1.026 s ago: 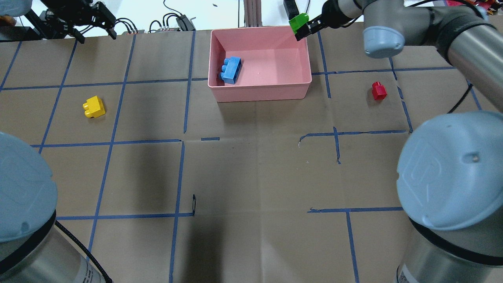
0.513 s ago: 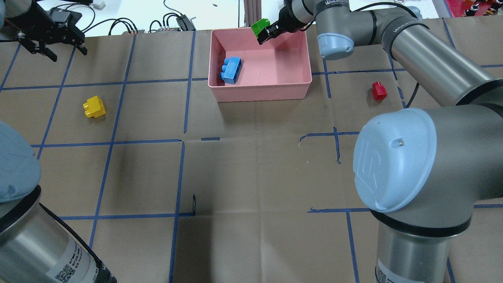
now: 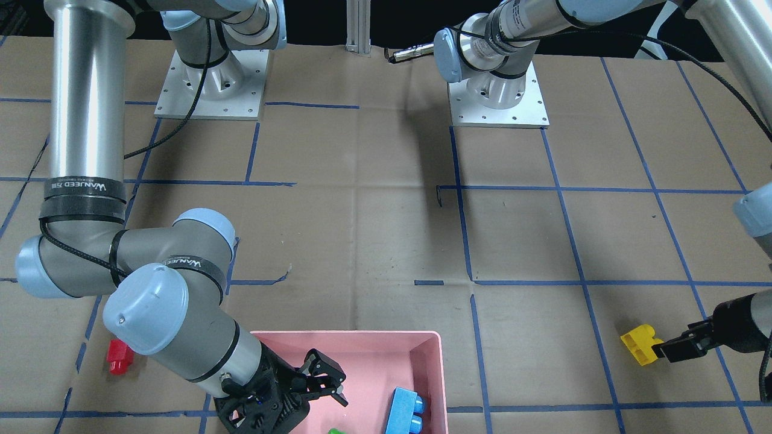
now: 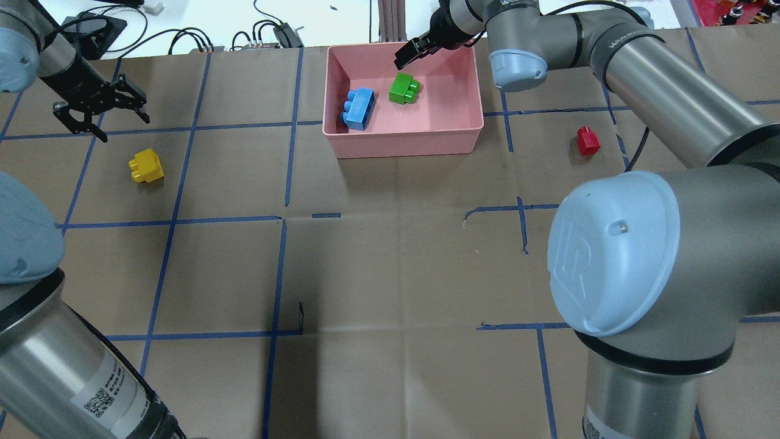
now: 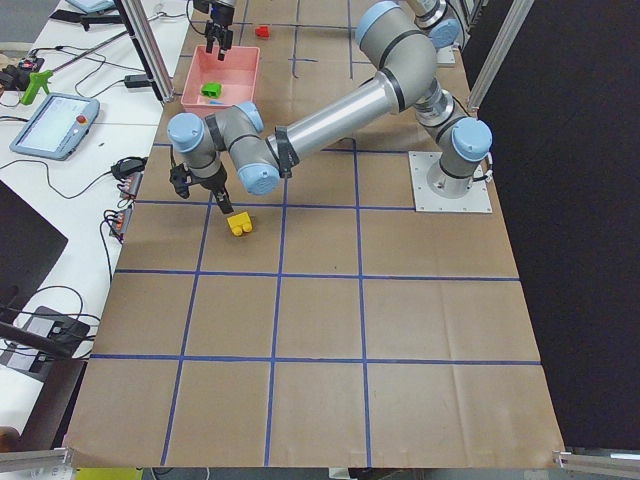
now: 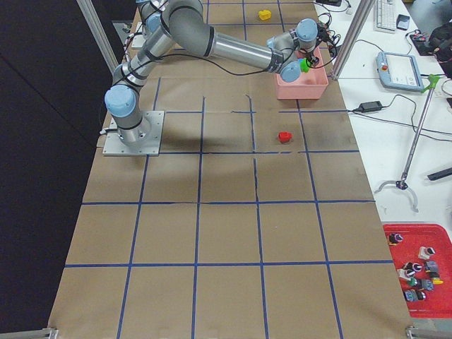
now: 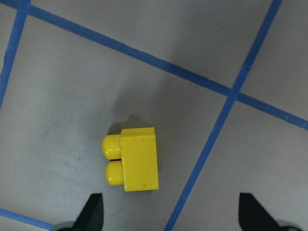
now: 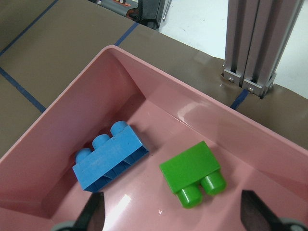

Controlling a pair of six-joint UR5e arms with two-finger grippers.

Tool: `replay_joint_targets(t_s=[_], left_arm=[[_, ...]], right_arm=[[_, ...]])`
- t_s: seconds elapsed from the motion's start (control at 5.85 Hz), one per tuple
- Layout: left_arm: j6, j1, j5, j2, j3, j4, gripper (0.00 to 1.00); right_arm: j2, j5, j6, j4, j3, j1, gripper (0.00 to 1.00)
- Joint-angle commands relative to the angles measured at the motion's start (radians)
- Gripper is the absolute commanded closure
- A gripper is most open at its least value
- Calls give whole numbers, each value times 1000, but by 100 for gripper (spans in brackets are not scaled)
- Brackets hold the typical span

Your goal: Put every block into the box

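The pink box stands at the table's far middle. The light blue brick and the green brick lie inside it, as the right wrist view shows: the green brick and the blue brick. My right gripper is open and empty above the box's far side. The yellow brick lies at the left. My left gripper is open and empty just beyond it, with the brick ahead between the fingertips. The red brick lies to the right of the box.
Blue tape lines grid the brown table cover. Cables and electronics and an aluminium post lie beyond the far edge. A side table holds a pendant tablet and a red parts tray.
My right gripper opened and the green brick dropped into the box beside the blue one. My left gripper moved nearer and rightwards, towards the yellow brick.
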Motion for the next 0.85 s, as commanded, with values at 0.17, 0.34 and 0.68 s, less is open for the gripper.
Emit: replay_joint_targets(t_s=[0.17, 0.34, 0.68], left_arm=[[-15, 21, 0, 2, -232, 323, 0], [-30, 21, -2, 3, -240, 332, 1], [-29, 22, 0, -1, -248, 347, 6]], right_arm=[[-180, -217, 5, 290, 8, -37, 0], [-263, -299, 7, 387, 5, -105, 0], [-279, -494, 2, 394, 44, -254, 0]])
